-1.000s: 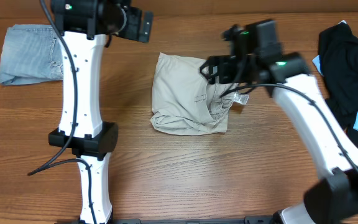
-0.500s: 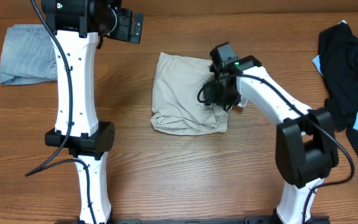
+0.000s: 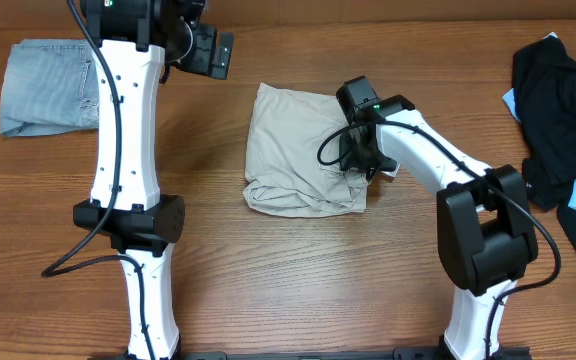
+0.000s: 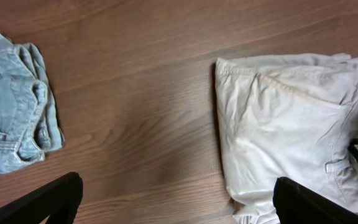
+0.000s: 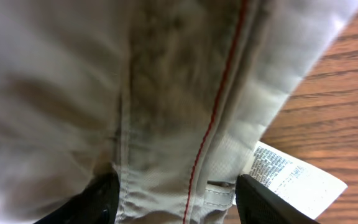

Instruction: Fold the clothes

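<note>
The beige shorts [image 3: 293, 150] lie in a folded bundle at the table's middle. They also show in the left wrist view [image 4: 284, 124] and fill the right wrist view [image 5: 166, 93]. My right gripper [image 3: 356, 160] is down on the bundle's right edge. Its jaws [image 5: 176, 202] are open, with the waistband and its red-stitched seam between the fingers. The white label [image 5: 291, 174] sticks out to the right. My left gripper [image 3: 211, 50] is open and empty, raised over bare table to the left of the shorts [image 4: 176, 202].
A folded light-blue denim garment [image 3: 43, 85] lies at the far left and also shows in the left wrist view [image 4: 11, 106]. A black garment with light-blue cloth [image 3: 558, 100] is heaped at the right edge. Bare wood lies between the denim and the shorts.
My right gripper has come down from above the shorts' upper right onto their right edge. The left arm has shifted only slightly.
</note>
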Available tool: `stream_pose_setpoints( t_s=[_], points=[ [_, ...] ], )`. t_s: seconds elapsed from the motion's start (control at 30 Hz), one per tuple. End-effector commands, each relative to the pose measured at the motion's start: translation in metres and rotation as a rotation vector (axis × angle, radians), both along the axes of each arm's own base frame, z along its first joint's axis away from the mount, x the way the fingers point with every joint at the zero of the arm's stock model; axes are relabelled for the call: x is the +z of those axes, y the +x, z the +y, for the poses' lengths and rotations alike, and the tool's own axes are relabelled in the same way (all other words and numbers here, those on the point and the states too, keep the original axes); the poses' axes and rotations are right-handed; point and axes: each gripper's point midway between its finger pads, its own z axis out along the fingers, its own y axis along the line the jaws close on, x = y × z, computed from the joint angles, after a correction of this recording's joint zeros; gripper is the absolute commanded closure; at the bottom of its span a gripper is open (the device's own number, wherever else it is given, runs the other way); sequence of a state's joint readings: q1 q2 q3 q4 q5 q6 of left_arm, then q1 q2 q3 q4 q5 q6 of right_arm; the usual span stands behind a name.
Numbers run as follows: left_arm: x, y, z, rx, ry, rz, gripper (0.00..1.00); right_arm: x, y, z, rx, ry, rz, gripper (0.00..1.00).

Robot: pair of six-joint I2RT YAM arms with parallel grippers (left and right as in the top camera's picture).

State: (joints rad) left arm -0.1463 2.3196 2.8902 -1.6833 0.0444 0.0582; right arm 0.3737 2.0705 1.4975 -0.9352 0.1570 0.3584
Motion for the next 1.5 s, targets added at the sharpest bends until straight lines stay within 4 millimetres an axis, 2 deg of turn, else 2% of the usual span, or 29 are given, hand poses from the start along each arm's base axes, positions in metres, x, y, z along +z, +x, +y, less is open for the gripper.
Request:
stream_pose_setpoints(
  t_s=[0.0,0.2,0.27,0.33,0.4,0.53,0.67,0.77,0.87,1.0,1.1,1.23,1.33,1.47],
  points=[
    [-0.012,0.001,0.001,-0.013,0.015,0.033,0.00,-0.015,-0.004,-0.008,-0.018,-0.040,0.029,0.36],
    [-0.018,-0.003,-0.007,-0.031,-0.021,0.065,0.00,-0.014,-0.004,-0.007,-0.022,-0.024,0.032,0.28],
    [-0.016,-0.004,-0.013,-0.047,-0.048,0.065,0.00,-0.007,-0.003,-0.006,-0.029,0.000,0.039,0.25],
    [-0.015,-0.006,-0.021,-0.067,-0.081,0.069,0.00,0.008,0.002,-0.008,-0.042,0.026,0.031,0.23],
    [-0.014,-0.008,-0.031,-0.090,-0.111,0.073,0.00,0.032,0.010,-0.010,-0.059,0.062,-0.005,0.23],
    [-0.012,-0.015,-0.054,-0.140,-0.170,0.085,0.00,0.105,0.031,-0.024,-0.103,0.163,-0.140,0.19],
    [-0.011,-0.026,-0.088,-0.212,-0.237,0.112,0.00,0.171,0.037,-0.059,-0.172,0.195,-0.273,0.12],
    [-0.023,-0.040,-0.116,-0.272,-0.224,0.162,0.00,0.199,0.032,-0.086,-0.216,0.196,-0.335,0.11],
    [-0.050,-0.057,-0.137,-0.313,-0.146,0.247,0.00,0.208,0.026,-0.107,-0.259,0.188,-0.344,0.11],
    [-0.099,-0.089,-0.155,-0.363,-0.020,0.398,0.00,0.203,0.020,-0.127,-0.307,0.174,-0.320,0.11],
    [-0.132,-0.108,-0.167,-0.402,0.030,0.480,0.00,0.202,0.018,-0.137,-0.332,0.169,-0.314,0.11],
    [-0.166,-0.119,-0.180,-0.438,0.054,0.519,0.00,0.201,0.017,-0.143,-0.345,0.166,-0.309,0.10],
    [-0.188,-0.122,-0.172,-0.431,0.105,0.541,0.00,0.200,0.014,-0.143,-0.339,0.161,-0.297,0.10],
    [-0.220,-0.121,-0.137,-0.390,0.266,0.562,0.00,0.198,0.012,-0.143,-0.326,0.155,-0.288,0.10]
  ],
)
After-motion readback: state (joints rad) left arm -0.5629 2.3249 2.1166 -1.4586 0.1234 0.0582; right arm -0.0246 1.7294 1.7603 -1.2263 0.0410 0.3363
